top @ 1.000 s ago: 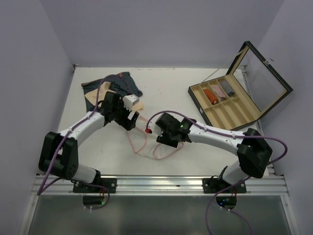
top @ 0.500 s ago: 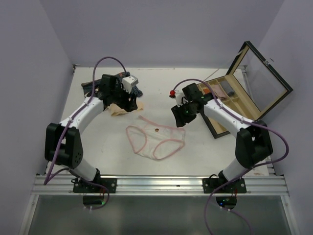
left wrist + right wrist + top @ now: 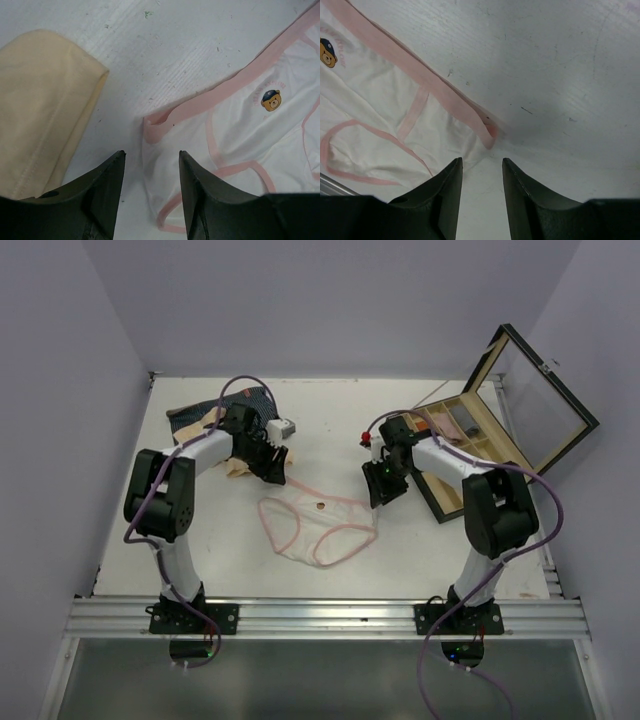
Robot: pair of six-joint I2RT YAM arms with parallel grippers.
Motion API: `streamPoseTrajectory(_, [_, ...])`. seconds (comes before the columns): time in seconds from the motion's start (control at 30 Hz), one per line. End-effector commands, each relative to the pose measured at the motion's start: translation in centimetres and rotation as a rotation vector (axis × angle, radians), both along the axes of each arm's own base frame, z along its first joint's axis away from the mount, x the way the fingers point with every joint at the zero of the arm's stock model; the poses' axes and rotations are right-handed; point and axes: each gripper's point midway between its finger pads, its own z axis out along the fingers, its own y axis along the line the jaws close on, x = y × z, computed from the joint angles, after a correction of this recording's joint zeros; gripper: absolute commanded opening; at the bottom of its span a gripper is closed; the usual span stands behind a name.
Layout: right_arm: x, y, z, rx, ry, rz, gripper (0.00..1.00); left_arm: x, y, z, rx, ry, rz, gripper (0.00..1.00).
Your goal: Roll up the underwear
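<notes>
Top external view first, Mia: where does the underwear lie?

Well, Jon, the pink-and-white garment (image 3: 320,530) lies spread flat on the white bench (image 3: 330,420), between the two arms and nearer their bases than the other pieces. The beige garment (image 3: 35,100) sits up and to the left of it, close but apart. The navy garment (image 3: 215,405) with thin pale stripes lies at the far left, behind the beige one. A wooden box (image 3: 490,450) stands open at the right, well apart from all three.

And the left fingers?

The left fingers (image 3: 187,170) are parted and hold nothing. In the left wrist view one corner of the pink waistband sits just ahead of the gap, and white cloth runs back between the two tips. The beige garment lies just outside one tip. Whether either tip touches the cloth I cannot tell; they seem to sit just above it.

The right side?

Much the same. The right fingers (image 3: 452,175) are spread apart and hold nothing. The right wrist view shows the waistband's other corner just ahead of the gap, a little toward one tip, with bare bench between the tips.

Any marking?

A small bear print (image 3: 271,100) sits just below the waistband.
</notes>
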Motion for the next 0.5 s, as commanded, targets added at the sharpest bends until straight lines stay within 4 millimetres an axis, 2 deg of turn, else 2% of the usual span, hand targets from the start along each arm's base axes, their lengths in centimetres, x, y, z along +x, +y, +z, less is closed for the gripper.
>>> streamPoseTrajectory(0.0, [-0.7, 0.7, -1.1, 0.026, 0.045, 0.007, 0.41, 0.8, -0.9, 0.6, -0.058, -0.029, -0.037, 0.51])
streamPoseTrajectory(0.1, [-0.8, 0.9, -1.8, 0.034, 0.066, 0.015, 0.41, 0.6, -1.1, -0.1, -0.070, -0.008, -0.035, 0.48])
streamPoseTrajectory(0.13, [-0.7, 1.0, -2.0, 0.035, 0.064, 0.020, 0.40, 0.5, -1.1, -0.4, -0.071, 0.001, -0.033, 0.45])
streamPoseTrajectory(0.17, [-0.6, 1.0, -2.2, 0.034, 0.067, 0.018, 0.39, 0.4, -1.2, -0.5, -0.072, 0.007, -0.034, 0.38])
streamPoseTrajectory(0.27, [-0.1, 0.8, -2.6, 0.022, 0.051, 0.045, 0.26, 0.1, -0.9, -0.8, -0.061, 0.005, -0.031, 0.24])
streamPoseTrajectory(0.3, [0.0, 0.9, -2.6, 0.024, 0.045, 0.049, 0.19, -0.3, -0.7, -1.1, -0.056, 0.015, -0.033, 0.20])
streamPoseTrajectory(0.47, [1.1, 1.2, -2.4, 0.030, 0.011, 0.096, 0.00, -0.7, -0.3, -0.6, -0.040, -0.009, -0.028, 0.00])
